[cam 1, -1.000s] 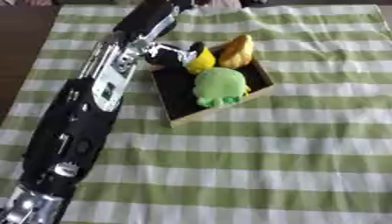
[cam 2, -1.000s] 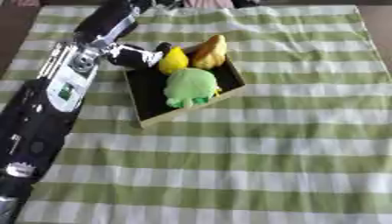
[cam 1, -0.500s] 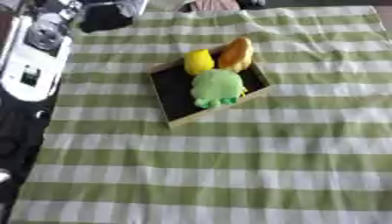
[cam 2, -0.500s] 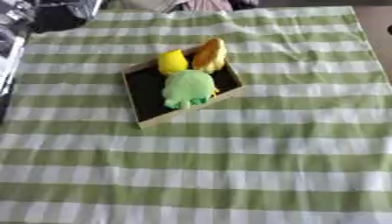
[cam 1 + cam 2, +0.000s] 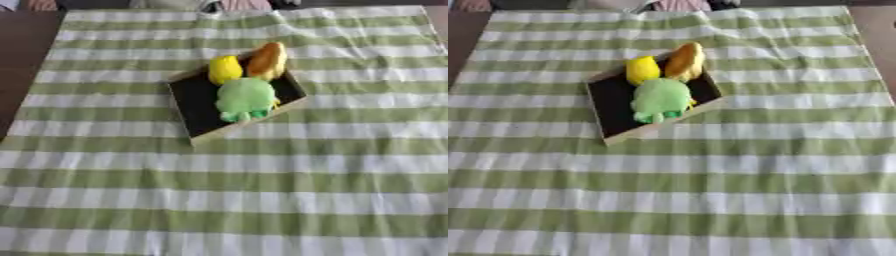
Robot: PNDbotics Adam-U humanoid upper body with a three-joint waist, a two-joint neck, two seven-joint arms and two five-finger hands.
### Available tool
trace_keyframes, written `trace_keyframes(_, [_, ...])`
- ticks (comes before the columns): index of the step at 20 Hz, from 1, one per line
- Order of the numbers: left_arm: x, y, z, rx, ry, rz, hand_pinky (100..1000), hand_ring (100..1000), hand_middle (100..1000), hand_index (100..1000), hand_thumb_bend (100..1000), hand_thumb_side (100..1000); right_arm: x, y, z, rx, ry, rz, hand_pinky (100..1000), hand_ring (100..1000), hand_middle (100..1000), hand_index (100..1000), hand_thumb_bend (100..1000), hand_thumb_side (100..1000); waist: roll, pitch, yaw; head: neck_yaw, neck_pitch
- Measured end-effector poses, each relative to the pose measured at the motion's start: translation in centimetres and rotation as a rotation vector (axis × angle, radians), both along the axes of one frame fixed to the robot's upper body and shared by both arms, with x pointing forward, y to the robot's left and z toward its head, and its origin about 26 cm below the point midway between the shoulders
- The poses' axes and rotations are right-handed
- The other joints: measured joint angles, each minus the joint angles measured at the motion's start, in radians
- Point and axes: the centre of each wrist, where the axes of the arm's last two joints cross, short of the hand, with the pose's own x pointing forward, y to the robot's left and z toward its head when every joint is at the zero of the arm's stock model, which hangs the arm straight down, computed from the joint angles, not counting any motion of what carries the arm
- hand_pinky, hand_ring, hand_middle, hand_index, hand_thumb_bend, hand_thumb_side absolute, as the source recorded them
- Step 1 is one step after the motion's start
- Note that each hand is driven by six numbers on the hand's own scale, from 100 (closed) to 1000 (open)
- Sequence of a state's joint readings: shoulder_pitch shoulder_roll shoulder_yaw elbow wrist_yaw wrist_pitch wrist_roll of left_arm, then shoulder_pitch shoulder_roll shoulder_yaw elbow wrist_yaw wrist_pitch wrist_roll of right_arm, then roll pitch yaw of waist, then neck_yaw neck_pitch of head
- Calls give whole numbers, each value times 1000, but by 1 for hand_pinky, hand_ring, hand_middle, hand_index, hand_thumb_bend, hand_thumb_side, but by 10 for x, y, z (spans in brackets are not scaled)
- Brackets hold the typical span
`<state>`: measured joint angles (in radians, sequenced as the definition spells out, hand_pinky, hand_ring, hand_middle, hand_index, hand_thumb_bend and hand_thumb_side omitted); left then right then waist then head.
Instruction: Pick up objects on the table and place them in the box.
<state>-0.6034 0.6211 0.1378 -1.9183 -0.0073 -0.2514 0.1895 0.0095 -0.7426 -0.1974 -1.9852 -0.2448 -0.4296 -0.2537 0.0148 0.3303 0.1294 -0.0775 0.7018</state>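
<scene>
A shallow wooden box with a black inside sits turned askew on the green-and-white striped cloth, a little left of the middle. Three things lie in it: a yellow rounded object, an orange-brown elongated one beside it on the right, and a green plush toy in front of them. The near left part of the box floor is bare. Neither of my hands shows in either view.
The striped cloth covers the table from the far edge to the near edge. Dark bare table shows along the left side. Parts of people appear at the far edge, away from the box.
My left arm, which reached over the box's far left corner a second ago, has drawn back to the left and out of view. The box and its contents stay put.
</scene>
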Motion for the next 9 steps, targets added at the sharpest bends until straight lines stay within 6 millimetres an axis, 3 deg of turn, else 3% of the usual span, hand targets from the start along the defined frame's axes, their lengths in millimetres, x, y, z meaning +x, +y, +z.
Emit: trace_keyframes(9, [-28,49,-58,-265,-115,142,739,752,673,809,100,320,-3,2,-13,58,-102,-11,949,783,678,801,100,482,-24,16,-1,14,-9])
